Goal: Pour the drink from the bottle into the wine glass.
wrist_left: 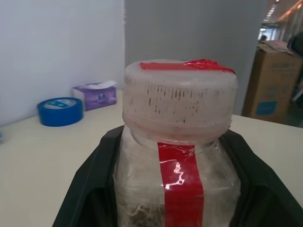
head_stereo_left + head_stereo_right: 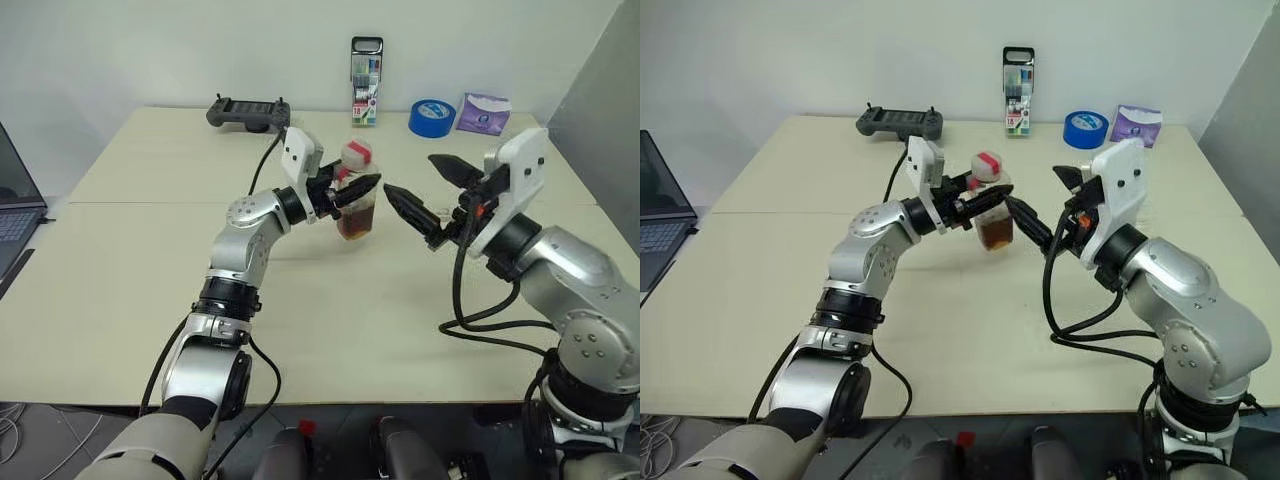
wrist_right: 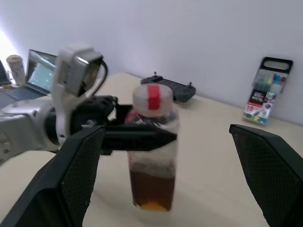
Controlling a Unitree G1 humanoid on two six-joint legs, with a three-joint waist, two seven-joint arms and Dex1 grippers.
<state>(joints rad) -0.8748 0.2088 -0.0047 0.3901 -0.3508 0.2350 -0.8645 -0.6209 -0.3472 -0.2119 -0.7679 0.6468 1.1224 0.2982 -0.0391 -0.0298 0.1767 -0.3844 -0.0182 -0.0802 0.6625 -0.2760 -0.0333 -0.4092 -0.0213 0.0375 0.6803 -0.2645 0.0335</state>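
bottle (image 1: pixel 180 156) — plain red strip, wordless

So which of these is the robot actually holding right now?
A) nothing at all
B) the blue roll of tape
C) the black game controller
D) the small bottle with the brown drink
D: the left end effector is shut on the bottle, its black fingers clamped around the upper part just below the cap, while the right end effector stands open beside it.

The two head views looked down over the worktop (image 2: pixel 120 300) from the near edge, while both wrist views faced the bottle (image 3: pixel 152 151) closely from opposite sides.
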